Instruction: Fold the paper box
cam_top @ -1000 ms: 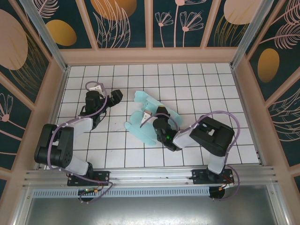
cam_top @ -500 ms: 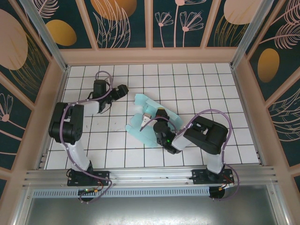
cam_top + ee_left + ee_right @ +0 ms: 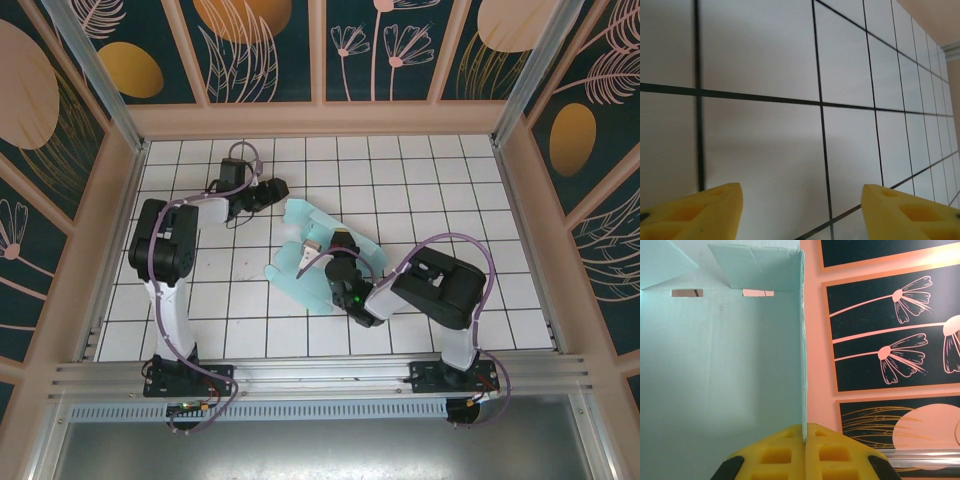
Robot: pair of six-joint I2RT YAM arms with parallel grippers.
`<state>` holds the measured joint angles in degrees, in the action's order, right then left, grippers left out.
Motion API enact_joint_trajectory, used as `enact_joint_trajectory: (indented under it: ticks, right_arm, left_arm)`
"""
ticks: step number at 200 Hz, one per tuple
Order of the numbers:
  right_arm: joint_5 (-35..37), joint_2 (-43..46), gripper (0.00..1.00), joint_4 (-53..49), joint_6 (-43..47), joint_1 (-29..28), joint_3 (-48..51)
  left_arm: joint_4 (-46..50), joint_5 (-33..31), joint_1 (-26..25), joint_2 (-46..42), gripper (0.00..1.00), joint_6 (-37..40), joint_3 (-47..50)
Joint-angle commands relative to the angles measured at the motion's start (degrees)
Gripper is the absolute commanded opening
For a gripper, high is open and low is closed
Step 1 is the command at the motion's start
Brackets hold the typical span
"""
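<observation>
Right claw (image 3: 804, 432) pinches thin, matte mint paper box (image 3: 720, 365) wall; left claw (image 3: 802, 200) stands wide over gridded surface (image 3: 765, 135). Overhead: rounded flaps (image 3: 298, 213).

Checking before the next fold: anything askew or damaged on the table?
No damage visible. The pale mint-blue card paper box lies half-folded and skewed to the tile grid, with one wall pinched edge-on in the right hand. The left hand is open over bare tiles beside it.
</observation>
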<state>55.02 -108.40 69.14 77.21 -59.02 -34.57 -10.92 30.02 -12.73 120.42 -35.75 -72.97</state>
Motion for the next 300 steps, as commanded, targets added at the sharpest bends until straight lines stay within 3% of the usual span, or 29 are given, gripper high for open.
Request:
enact_joint_trajectory:
  ticks: [1, 55, 94, 153, 218, 257, 300]
  right_arm:
    - [-0.25, -0.74, 0.0, 0.13, -2.06, -0.31, -1.46]
    - [-1.16, 1.68, 0.0, -4.37, -5.88, 0.38, -1.22]
    - [-5.62, 5.75, 0.0, -22.3, -17.38, 1.23, -3.39]
    - [-5.17, 5.26, 0.0, -22.49, -17.48, 2.05, -3.4]
    - [-5.81, 5.57, 0.0, -24.76, -19.72, 2.59, -3.66]
    - [-5.66, 5.71, 0.0, -25.23, -20.17, 2.6, -3.91]
    - [-5.98, 5.62, 0.0, -25.75, -20.33, 2.63, -4.35]
  left_arm:
    - [3.69, 3.67, -1.19, 2.43, 0.58, 2.44, -2.48]
    - [-0.92, 9.69, -2.14, -4.16, 0.52, 4.12, 5.22]
    - [-8.18, 11.14, -3.53, -10.37, 0.59, 6.45, 12.81]
    - [-17.82, 12.1, -5.56, -13.09, 0.6, 5.7, 21.12]
    - [-26.45, 6.99, -5.57, -17.46, 0.64, 9.39, 29.43]
    - [-34.59, 9.35, -5.61, -18.42, 0.64, 8.49, 32.77]
    - [-33.1, 12.03, -5.7, -15.31, 0.6, 9.52, 31.48]
